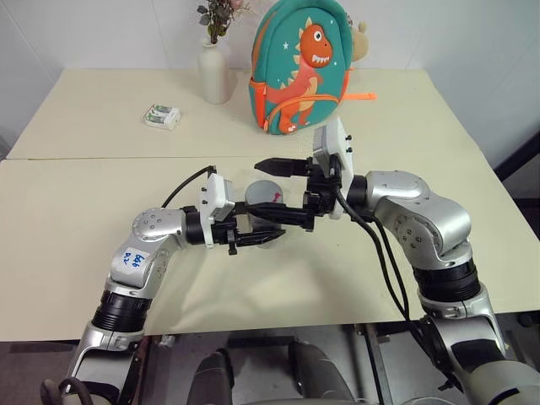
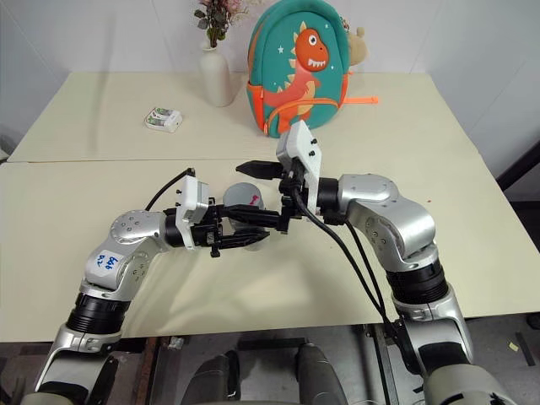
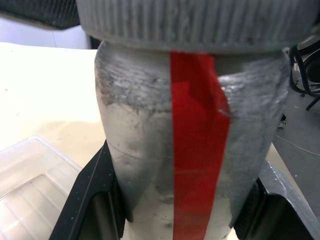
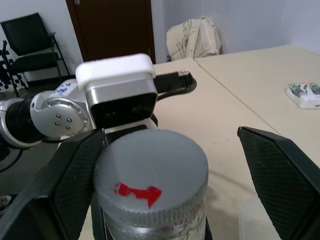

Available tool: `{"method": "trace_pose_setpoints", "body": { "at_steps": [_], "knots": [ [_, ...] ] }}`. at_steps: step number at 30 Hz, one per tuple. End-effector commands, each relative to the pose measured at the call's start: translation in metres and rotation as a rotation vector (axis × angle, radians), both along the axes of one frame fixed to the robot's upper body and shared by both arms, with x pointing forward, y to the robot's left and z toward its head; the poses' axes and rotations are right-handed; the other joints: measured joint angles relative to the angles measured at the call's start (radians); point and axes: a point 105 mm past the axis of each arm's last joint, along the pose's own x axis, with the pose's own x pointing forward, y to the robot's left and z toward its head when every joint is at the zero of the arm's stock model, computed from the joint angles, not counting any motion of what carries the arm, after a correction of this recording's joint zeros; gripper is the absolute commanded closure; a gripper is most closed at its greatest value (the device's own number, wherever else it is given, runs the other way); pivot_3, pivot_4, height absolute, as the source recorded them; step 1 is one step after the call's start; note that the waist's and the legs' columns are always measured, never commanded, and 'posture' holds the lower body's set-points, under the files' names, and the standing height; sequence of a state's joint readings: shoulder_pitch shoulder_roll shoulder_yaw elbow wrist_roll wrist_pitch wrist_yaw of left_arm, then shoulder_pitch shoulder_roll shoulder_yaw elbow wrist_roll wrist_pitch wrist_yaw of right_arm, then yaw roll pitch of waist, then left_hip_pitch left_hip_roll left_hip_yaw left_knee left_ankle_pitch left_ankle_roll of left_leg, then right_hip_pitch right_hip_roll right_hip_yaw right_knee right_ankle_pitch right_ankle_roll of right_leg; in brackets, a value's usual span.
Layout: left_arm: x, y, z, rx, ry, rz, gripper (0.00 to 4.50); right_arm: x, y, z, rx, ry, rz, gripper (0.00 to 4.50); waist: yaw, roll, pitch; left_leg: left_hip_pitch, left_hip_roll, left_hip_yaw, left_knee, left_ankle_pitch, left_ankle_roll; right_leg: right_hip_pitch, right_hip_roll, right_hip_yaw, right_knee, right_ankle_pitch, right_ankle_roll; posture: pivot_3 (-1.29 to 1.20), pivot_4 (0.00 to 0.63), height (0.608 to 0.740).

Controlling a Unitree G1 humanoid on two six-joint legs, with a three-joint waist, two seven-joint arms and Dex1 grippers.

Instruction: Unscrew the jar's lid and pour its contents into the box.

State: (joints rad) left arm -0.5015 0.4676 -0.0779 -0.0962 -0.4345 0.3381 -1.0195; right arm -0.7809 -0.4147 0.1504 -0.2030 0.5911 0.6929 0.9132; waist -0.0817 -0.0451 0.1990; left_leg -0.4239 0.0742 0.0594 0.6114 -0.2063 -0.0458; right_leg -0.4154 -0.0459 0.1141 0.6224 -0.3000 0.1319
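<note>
The jar (image 3: pixel 150 150), greyish with a red stripe down its side, is held upright above the table with my left gripper (image 1: pixel 257 229) shut on its body. Its ribbed silver-grey lid (image 4: pixel 150 185), with a small red mark on top, is on the jar. My right gripper (image 1: pixel 268 191) comes in level from the right and stands open, one black finger (image 4: pixel 70 190) on each side of the lid and apart from it. A corner of the clear plastic box (image 3: pixel 30 185) lies on the table below the jar. The contents are hidden.
At the back of the table stand a white vase (image 1: pixel 214 72) with flowers and a teal dinosaur backpack (image 1: pixel 299 67). A small white-green packet (image 1: pixel 162 116) lies at the back left. A seam runs across the table (image 1: pixel 84 158).
</note>
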Motion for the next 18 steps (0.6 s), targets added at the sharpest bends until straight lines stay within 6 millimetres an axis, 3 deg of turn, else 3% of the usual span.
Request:
{"method": "trace_pose_setpoints", "body": {
  "at_steps": [1,18],
  "knots": [
    [-0.001,-0.003,0.01,-0.009,-0.04,-0.016,2.36,0.003,-0.01,0.008,-0.014,-0.057,-0.022,0.03,0.001,0.0,0.0,0.0,0.0,0.0,0.0,0.0,0.0,0.0,0.0,0.0,0.0,0.0,0.0,0.0,0.15,0.74],
    [0.001,-0.001,0.01,-0.01,-0.039,-0.013,2.36,0.03,-0.067,0.013,-0.019,-0.04,-0.201,0.03,0.001,0.0,0.0,0.0,0.0,0.0,0.0,0.0,0.0,0.0,0.0,0.0,-0.001,0.0,0.0,0.0,0.15,0.74]
  ]
}}
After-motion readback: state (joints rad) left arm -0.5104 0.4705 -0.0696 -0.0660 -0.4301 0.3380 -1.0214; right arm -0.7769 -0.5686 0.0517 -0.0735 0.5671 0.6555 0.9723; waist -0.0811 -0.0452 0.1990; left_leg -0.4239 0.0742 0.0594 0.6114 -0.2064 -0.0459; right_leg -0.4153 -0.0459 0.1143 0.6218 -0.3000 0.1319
